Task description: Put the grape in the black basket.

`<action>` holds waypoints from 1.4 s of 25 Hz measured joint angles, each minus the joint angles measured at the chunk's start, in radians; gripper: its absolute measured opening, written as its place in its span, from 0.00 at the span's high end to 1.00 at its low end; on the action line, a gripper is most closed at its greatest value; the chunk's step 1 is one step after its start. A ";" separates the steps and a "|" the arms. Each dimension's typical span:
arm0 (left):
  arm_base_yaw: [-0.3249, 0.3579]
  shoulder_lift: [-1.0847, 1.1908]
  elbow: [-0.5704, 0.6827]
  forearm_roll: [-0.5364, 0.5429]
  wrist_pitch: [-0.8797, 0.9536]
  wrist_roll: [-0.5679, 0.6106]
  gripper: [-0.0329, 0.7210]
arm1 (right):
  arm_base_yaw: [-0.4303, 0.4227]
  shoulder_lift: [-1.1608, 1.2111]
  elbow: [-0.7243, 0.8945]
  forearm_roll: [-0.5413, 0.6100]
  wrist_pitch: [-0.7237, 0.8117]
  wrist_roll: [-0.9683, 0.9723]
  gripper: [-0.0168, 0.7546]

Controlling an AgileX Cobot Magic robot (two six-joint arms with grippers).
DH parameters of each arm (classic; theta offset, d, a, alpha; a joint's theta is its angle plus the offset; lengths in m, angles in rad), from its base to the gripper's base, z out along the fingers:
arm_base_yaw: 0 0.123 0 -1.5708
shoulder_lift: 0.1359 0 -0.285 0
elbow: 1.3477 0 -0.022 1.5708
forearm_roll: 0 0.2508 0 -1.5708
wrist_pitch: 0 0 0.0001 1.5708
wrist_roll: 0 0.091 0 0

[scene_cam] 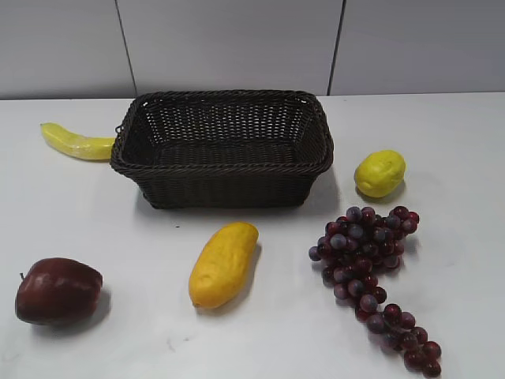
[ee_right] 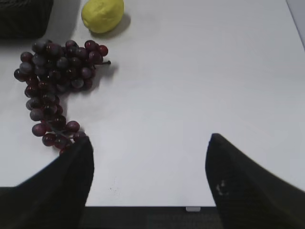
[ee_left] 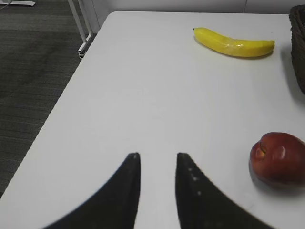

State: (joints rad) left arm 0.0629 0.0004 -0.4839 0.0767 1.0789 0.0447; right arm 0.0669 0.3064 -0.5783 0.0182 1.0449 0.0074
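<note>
The grape (scene_cam: 371, 268), a long tapering bunch of small dark purple-red berries, lies flat on the white table (scene_cam: 458, 237), in front of and to the right of the black basket (scene_cam: 223, 150), a rectangular woven wicker one with a braided rim that holds nothing in view. The bunch's broad end points toward a round yellow lemon (scene_cam: 379, 173) just beyond it, and its thin tail runs toward the near edge.

In the right wrist view the right gripper (ee_right: 150, 145) hangs above the table with its jaws spread wide and nothing between them; the tail of the bunch passes under its left finger (ee_right: 71, 167). That wide spread suits a grab at the bunch, though the gripper is offset to the bunch's right, so I judge it must shift sideways first.

The left gripper (ee_left: 157, 156) hovers over bare table with a narrow gap between its jaws, holding nothing, near a dark red apple (ee_left: 278, 157) and well apart from a yellow banana (ee_left: 234, 43). A yellow oblong mango-like fruit (scene_cam: 223, 264) lies in front of the basket.
</note>
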 joint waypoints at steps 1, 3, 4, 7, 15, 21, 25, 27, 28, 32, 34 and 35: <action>0.000 0.000 0.000 0.000 0.000 0.000 0.65 | 0.000 0.047 -0.014 0.001 0.000 0.000 0.26; 0.000 0.000 0.000 0.000 0.000 0.000 0.65 | 0.000 0.140 -0.039 0.008 0.000 0.000 0.26; 0.000 0.000 0.000 0.000 0.000 0.000 0.65 | 0.000 0.177 -0.053 0.015 0.000 0.000 0.26; 0.000 0.000 0.000 0.000 0.000 0.000 0.65 | 0.000 0.301 -0.088 0.039 -0.001 0.000 0.26; 0.000 0.000 0.000 0.000 0.000 0.000 0.65 | 0.000 0.594 -0.188 0.068 -0.002 -0.048 0.26; 0.000 0.000 0.000 0.000 0.000 0.000 0.65 | 0.000 0.785 -0.241 0.130 -0.037 -0.082 0.31; 0.000 0.000 0.000 0.000 0.000 0.000 0.65 | 0.037 0.901 -0.277 0.205 -0.063 -0.142 0.31; 0.000 0.000 0.000 0.000 0.000 0.000 0.65 | 0.077 0.956 -0.295 0.208 -0.078 -0.149 0.31; 0.000 0.000 0.000 0.000 0.000 0.000 0.65 | 0.110 0.985 -0.304 0.208 -0.091 -0.149 0.31; 0.000 0.000 0.000 0.000 0.000 0.000 0.65 | 0.225 1.091 -0.335 0.218 -0.144 -0.142 0.31; 0.000 0.000 0.000 0.000 0.000 0.000 0.65 | 0.280 1.148 -0.349 0.220 -0.158 -0.137 0.31; 0.000 0.000 0.000 0.000 0.000 0.000 0.65 | 0.307 1.173 -0.356 0.220 -0.159 -0.135 0.31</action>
State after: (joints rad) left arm 0.0629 0.0004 -0.4839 0.0767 1.0789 0.0447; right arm 0.3739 1.4789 -0.9344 0.2387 0.8861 -0.1278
